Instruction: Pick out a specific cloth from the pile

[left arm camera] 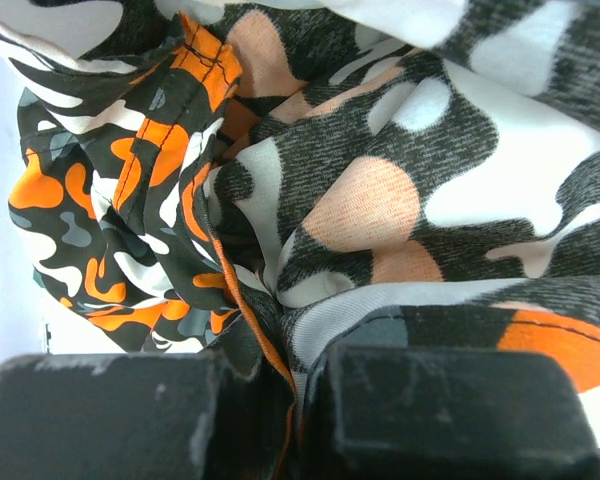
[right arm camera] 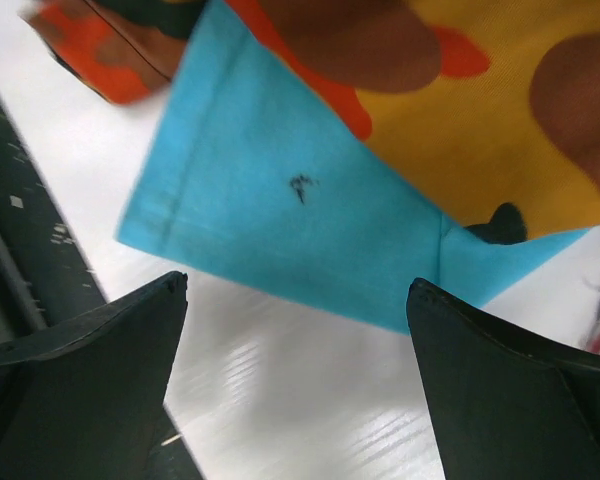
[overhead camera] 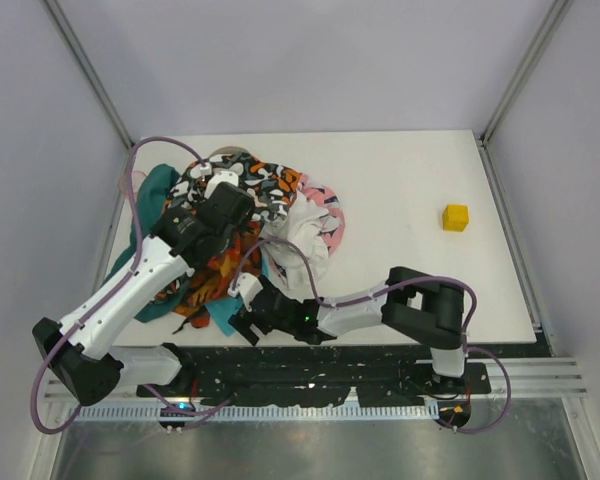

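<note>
The pile [overhead camera: 250, 200] is a heap of mixed cloths at the table's left. The bright turquoise cloth [right arm camera: 280, 220] lies flat at the pile's near edge, partly under a yellow-and-brown patterned cloth [right arm camera: 500, 100]; a corner of it shows in the top view [overhead camera: 221, 318]. My right gripper [right arm camera: 298, 300] is open and empty, low over the bare table just short of the turquoise cloth's edge, and it also shows in the top view [overhead camera: 242, 310]. My left gripper [left arm camera: 300, 400] is shut on a fold of the orange-black-white blotch cloth [left arm camera: 360, 210] on top of the pile [overhead camera: 230, 205].
A dark teal-green cloth [overhead camera: 155, 190] spreads at the pile's left, with a white cloth [overhead camera: 300, 235] and a pink-patterned one [overhead camera: 325, 205] at its right. A yellow cube [overhead camera: 456, 217] sits far right. A black rail [right arm camera: 40, 270] runs along the table's near edge.
</note>
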Available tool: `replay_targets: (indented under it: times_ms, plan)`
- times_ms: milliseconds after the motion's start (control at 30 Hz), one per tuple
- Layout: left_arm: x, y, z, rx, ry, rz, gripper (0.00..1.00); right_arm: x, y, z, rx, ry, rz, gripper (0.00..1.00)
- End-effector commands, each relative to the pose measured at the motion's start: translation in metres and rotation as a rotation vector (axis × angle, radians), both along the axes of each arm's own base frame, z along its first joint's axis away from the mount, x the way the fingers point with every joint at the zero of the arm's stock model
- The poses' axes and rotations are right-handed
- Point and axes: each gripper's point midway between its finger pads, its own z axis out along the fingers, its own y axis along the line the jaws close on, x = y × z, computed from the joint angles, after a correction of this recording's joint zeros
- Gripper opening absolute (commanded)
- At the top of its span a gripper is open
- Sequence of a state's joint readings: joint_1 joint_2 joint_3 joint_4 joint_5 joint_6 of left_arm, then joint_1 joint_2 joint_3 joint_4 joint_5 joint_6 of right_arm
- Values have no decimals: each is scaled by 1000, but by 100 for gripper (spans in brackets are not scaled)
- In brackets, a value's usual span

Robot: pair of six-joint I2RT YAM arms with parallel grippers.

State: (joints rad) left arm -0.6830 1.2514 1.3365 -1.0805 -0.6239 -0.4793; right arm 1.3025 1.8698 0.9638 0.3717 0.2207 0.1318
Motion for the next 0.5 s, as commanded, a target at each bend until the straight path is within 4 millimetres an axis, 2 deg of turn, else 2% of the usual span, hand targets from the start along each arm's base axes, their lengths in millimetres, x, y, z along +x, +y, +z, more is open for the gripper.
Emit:
replay_targets:
  times_ms: [0, 100, 200, 267, 300, 333, 367, 400, 433, 467]
  plan:
    - [14, 3, 19, -66, -100, 31, 0, 9, 6, -29, -107, 6, -35, 95]
    - [13, 2, 18, -76, -98, 29, 0, 7, 6, -55, -148, 48, -58, 95]
    - [13, 1, 16, -93, -92, 30, 0, 12, 10, -62, -158, 49, -88, 100]
    - [11, 2, 15, -94, -90, 31, 0, 11, 10, -68, -178, 57, -87, 90]
    - [11, 3, 15, -93, -90, 34, 0, 11, 9, -71, -179, 66, -94, 77]
    - [11, 2, 16, -95, -95, 33, 0, 11, 8, -72, -171, 70, -107, 68]
    - [11, 4, 15, -93, -94, 38, 0, 11, 7, -74, -159, 83, -132, 47]
    - [11, 4, 15, -95, -94, 39, 0, 16, 5, -74, -151, 77, -171, 42]
    - [12, 4, 14, -97, -97, 40, 0, 18, 4, -75, -146, 83, -191, 31]
    - [12, 4, 13, -98, -96, 41, 0, 21, 4, -73, -135, 80, -215, 26]
